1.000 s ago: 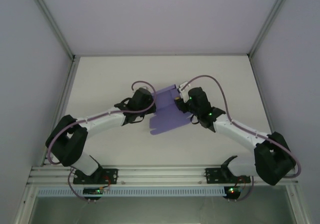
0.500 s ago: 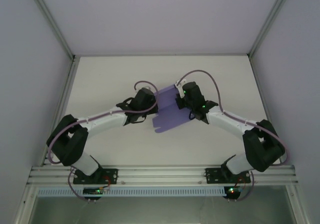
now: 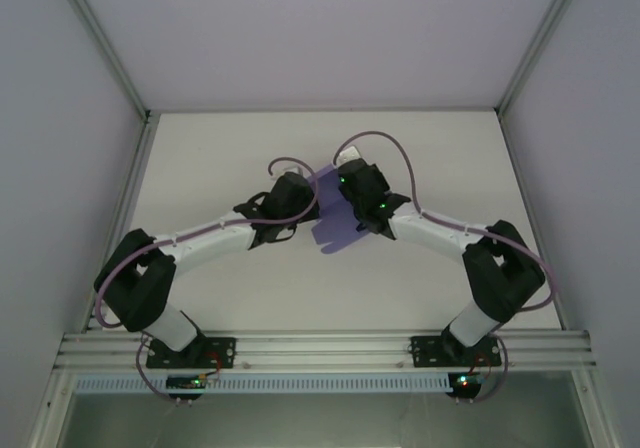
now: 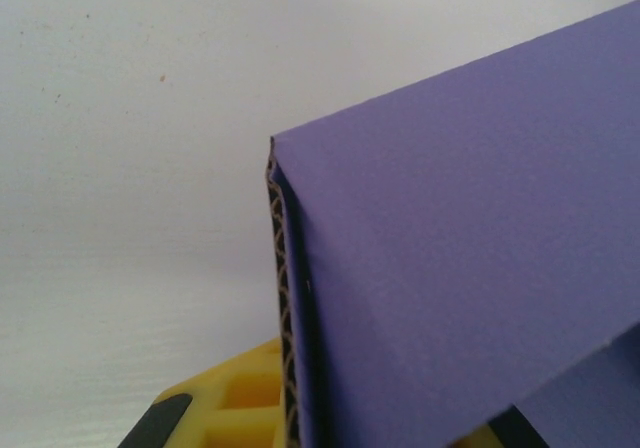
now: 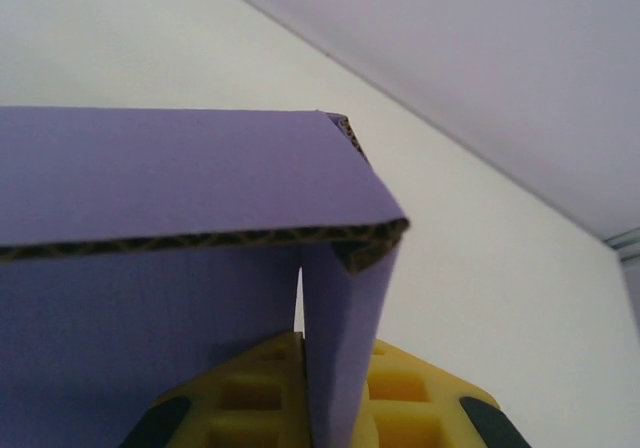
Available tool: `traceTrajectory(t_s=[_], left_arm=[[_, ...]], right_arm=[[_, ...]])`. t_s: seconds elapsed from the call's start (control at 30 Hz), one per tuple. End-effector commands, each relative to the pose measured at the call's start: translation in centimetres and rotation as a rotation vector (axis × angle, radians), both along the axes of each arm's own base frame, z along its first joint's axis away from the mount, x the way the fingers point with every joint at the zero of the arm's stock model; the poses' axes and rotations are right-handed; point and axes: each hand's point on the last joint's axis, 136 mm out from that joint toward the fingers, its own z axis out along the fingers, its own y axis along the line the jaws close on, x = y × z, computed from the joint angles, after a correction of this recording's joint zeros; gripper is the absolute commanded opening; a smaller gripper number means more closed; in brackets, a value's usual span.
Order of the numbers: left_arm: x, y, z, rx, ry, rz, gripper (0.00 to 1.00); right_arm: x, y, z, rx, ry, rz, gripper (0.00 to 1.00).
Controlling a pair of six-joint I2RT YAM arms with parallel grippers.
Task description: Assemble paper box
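The paper box point(image 3: 334, 232) is lilac-purple corrugated card, partly folded, at the table's middle between my two wrists. My left gripper point(image 3: 303, 211) holds its left side. In the left wrist view a purple panel point(image 4: 450, 218) rises from between the yellow fingers point(image 4: 225, 398), and my left gripper point(image 4: 300, 423) is shut on it. My right gripper point(image 3: 346, 200) holds the right side. In the right wrist view a narrow upright flap point(image 5: 345, 328) is pinched between the yellow pads point(image 5: 425, 398), under a folded-over panel point(image 5: 150, 158). My right gripper point(image 5: 335, 398) is shut on that flap.
The white table point(image 3: 220, 158) is boxed in by pale walls and metal posts point(image 3: 110, 58) at the back corners. An aluminium rail point(image 3: 320, 346) carrying both arm bases runs along the near edge. The right arm's elbow point(image 3: 500, 268) is folded in close.
My right gripper shut on the box's right flap and swung left towards the left gripper, folding the card up. Less purple shows from above. The left arm barely moved.
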Motion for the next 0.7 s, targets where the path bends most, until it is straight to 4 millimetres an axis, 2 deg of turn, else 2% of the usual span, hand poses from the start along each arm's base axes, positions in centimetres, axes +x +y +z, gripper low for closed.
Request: traceTrajectory(t_s=[0.0,0.27,0.4,0.43,0.57,0.67], left_arm=[[-1.1,2.9,-0.5,0.114,0.040,0.043,0.00],[-0.8,2.5,-0.9,0.108,0.052,0.034,0.00],[-0.8,2.2,-1.0,0.104,0.054,0.024,0.00],[-0.8,2.1,-1.0,0.102,0.056,0.021,0.00],[-0.9,1.6,-0.9,0.083,0.053,0.000,0.00],[-0.9,1.5,-1.0,0.080,0.059,-0.002,0.00]], right_arm=[[0.3,-11.9,0.8,-0.450,-0.046,-0.464,0.00],[1.4,-11.8,1.9,-0.575,-0.093,-0.540,0.00],[2.4,-10.3,2.4,-0.555,-0.176,-0.489,0.01],[2.6,-9.8,2.2,-0.566,-0.171,-0.468,0.07],[2.9,-7.4,0.9,-0.535,-0.149,-0.354,0.17],[2.2,-5.9,-1.4,-0.382,-0.037,-0.248,0.19]])
